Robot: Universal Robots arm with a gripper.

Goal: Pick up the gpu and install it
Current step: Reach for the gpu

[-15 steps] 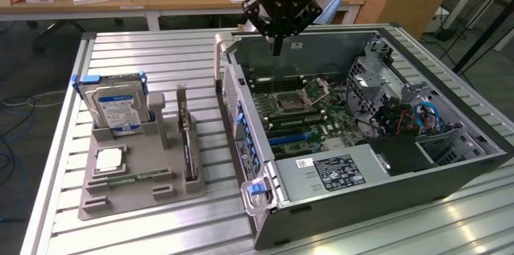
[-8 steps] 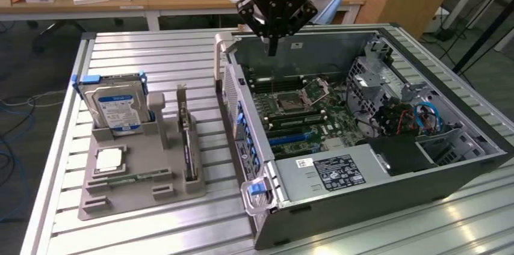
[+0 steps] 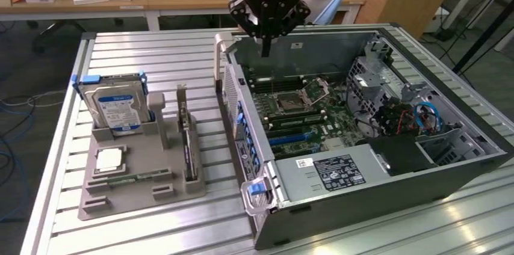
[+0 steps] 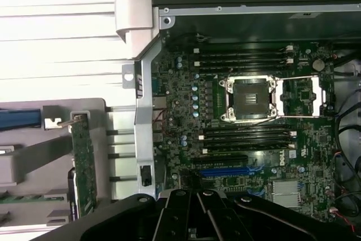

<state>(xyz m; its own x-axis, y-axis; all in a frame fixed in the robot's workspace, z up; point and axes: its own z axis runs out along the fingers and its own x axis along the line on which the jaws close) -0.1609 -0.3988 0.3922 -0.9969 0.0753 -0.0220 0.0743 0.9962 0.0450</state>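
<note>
On a slatted metal worktop [image 3: 144,50], a grey holder [image 3: 136,198] sits toward the edge at the exterior view's left, carrying the parts of a desktop computer. At its far corner a hard drive [image 3: 119,107] with a blue-and-white label stands upright. Nearer the worktop's front edge lie a square processor chip [image 3: 108,157] and a slim green memory stick [image 3: 132,178]. The gpu [image 3: 187,141] stands on its long edge in a slot along the holder's side nearest the computer, with its silver bracket at the far end, touched by nothing; the wrist view shows it there too [image 4: 84,162]. Just beside the holder, across the middle of the worktop and out to the edge at the exterior view's right, an open computer case [image 3: 386,177] lies on its side. Its motherboard [image 3: 305,116] is exposed, with an open processor socket [image 4: 248,97], a blue expansion slot [image 4: 223,171] and a labelled power supply [image 3: 337,171] at the front. The arm's tool [image 3: 264,50] hangs above the case's far corner, close to the worktop's far edge and well apart from the gpu. Its fingers are pressed together into a point and grip nothing.
</note>
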